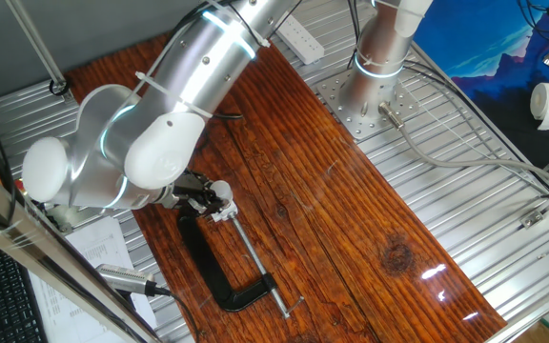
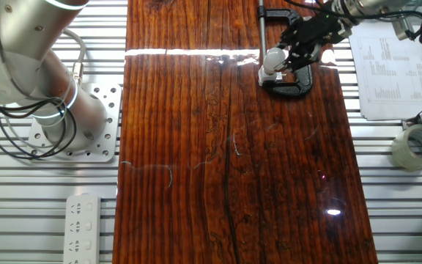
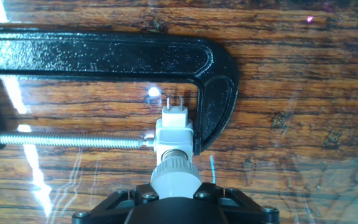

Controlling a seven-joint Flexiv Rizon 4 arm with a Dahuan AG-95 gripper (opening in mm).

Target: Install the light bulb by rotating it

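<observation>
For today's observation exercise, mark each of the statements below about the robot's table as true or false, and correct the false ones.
1. The socket block is held in the black C-clamp. True.
2. The light bulb lies loose on the wood, far from the socket block. False: it sits at the block, in line with it.
3. Two metal prongs stick out of the socket block's far end. True.
4. The C-clamp stands on the metal frame beside the board. False: it lies on the wooden board.
5. The pincer is at the bulb. True.
</observation>
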